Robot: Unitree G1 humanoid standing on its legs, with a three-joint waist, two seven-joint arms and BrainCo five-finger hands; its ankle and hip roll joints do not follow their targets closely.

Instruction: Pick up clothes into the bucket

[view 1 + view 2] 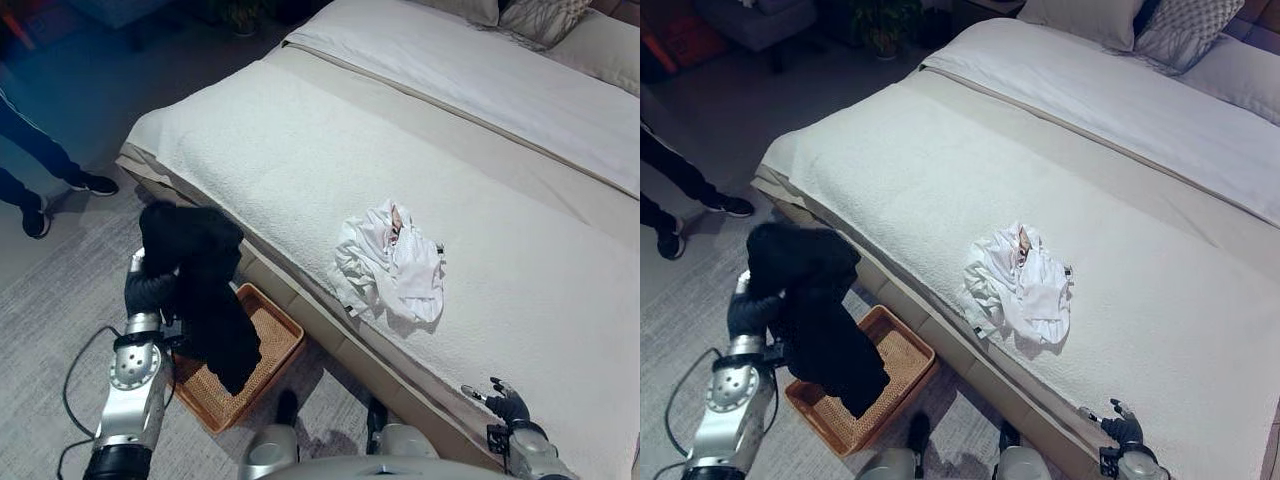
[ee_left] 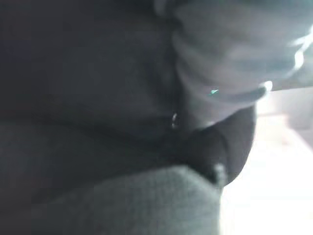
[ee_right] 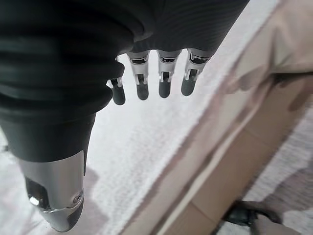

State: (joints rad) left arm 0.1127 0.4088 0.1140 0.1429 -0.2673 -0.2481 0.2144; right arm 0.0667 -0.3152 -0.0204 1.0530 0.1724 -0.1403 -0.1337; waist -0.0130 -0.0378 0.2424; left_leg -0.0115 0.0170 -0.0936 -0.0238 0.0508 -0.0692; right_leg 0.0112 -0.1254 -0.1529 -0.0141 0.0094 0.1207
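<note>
both eye views look down on the bed; wrist views sit close.

A wide bed with a pale textured cover and pillows at its head stands on grey carpet; a person's legs show nearby.

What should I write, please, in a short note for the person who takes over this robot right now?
Left hand: shut on the black garment, which hangs above the brown woven rectangular basket on the floor beside the bed.
Right hand: open, idle over the bed's near edge.
Done: black garment lifted, not yet released.
Left: drop it into the basket, then fetch the crumpled white garment lying on the bed cover.
</note>
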